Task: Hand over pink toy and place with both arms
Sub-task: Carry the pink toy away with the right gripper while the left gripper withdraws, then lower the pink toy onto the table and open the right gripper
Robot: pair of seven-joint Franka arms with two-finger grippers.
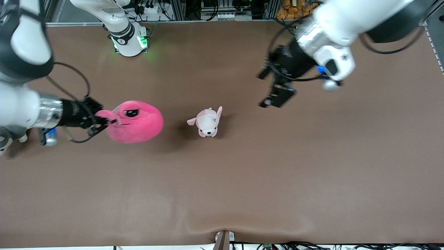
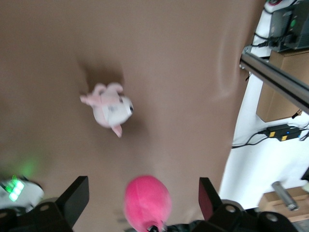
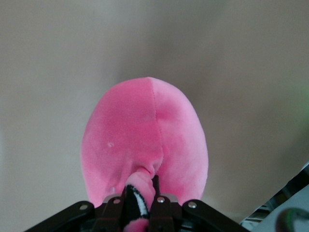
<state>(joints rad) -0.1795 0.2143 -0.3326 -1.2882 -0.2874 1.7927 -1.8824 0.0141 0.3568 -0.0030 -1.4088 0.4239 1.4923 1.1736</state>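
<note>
While the right gripper (image 1: 101,121) pinches the pink toy (image 1: 137,122) above the surface (image 1: 242,180), we see the left gripper (image 1: 277,91) – jaws spread, empty – off to the side of the puppy plush (image 1: 207,122).

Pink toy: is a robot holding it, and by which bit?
Yes. The right gripper pinches the pink toy by a small flap at its edge. The left gripper is open, holding nothing.
</note>
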